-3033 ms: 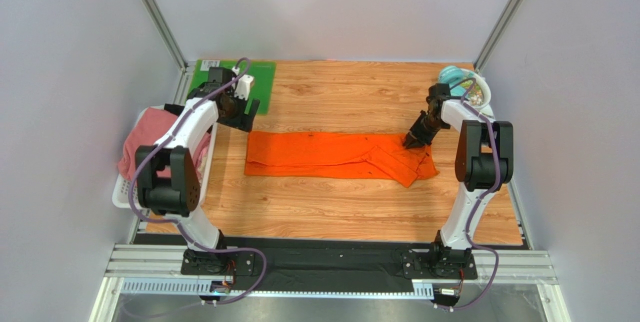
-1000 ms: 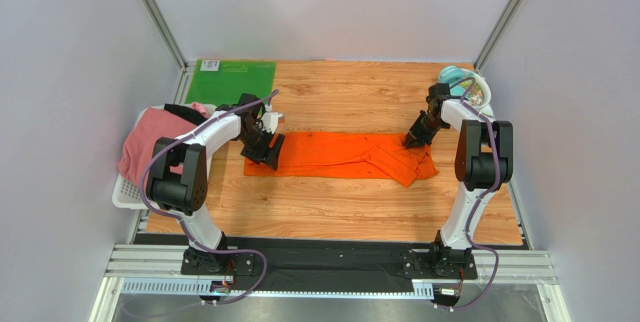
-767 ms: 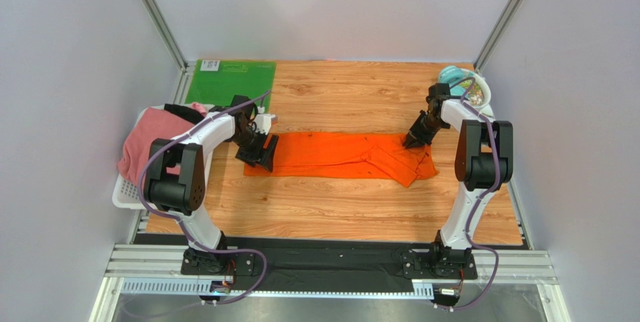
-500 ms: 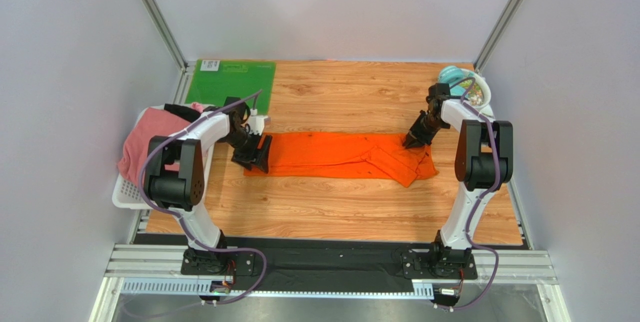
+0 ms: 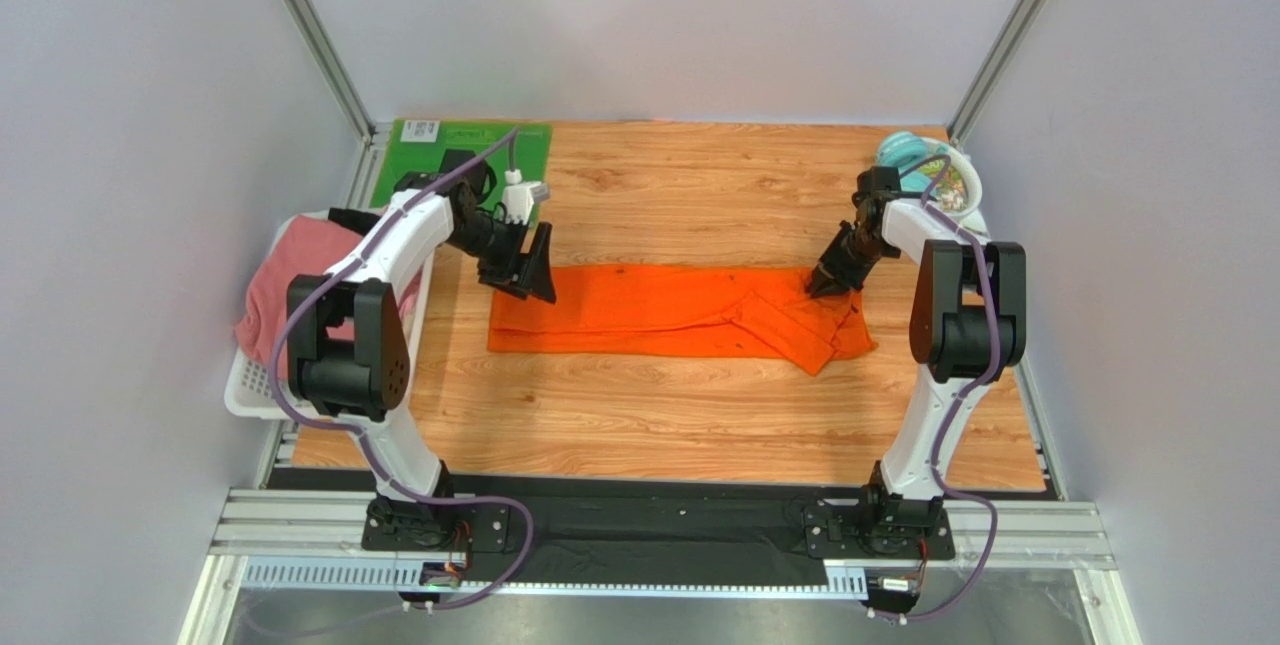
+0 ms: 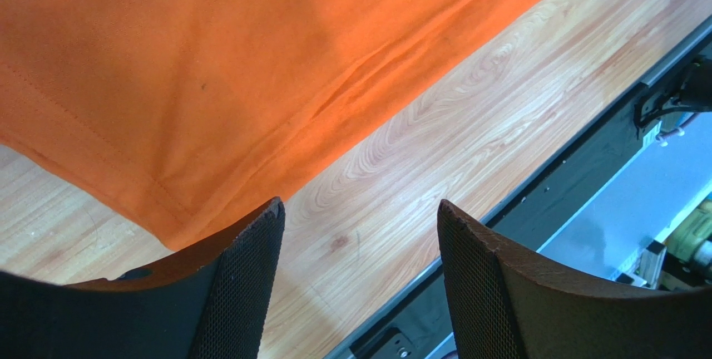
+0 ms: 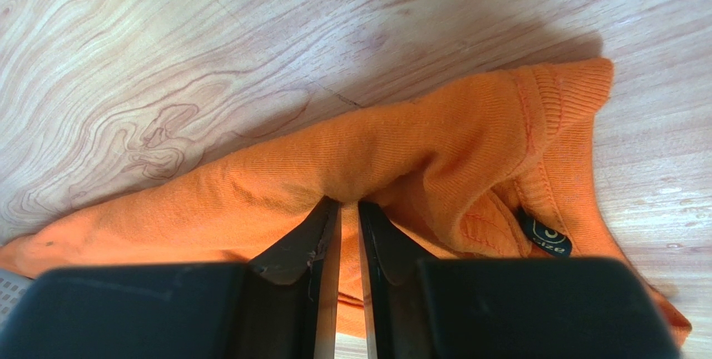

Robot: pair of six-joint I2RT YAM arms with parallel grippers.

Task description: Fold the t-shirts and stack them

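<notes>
Right wrist: pincer [image 7: 345, 205] tight on tee [image 7: 434, 138]

The wooden table [image 5: 676, 405] carries an orange t-shirt [image 5: 661, 308], folded into a long strip that runs left to right across the middle, its right end bunched. A flat green mat [image 5: 436, 158] lies in the far left corner. A bowl [image 5: 969, 183] sits in the far right corner. A white basket [image 5: 244, 387] stands at the left edge.

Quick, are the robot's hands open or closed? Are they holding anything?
Left gripper: open, holding nothing, near a corner of the orange t-shirt.
Right gripper: closed, pinching the orange t-shirt near its collar.
</notes>
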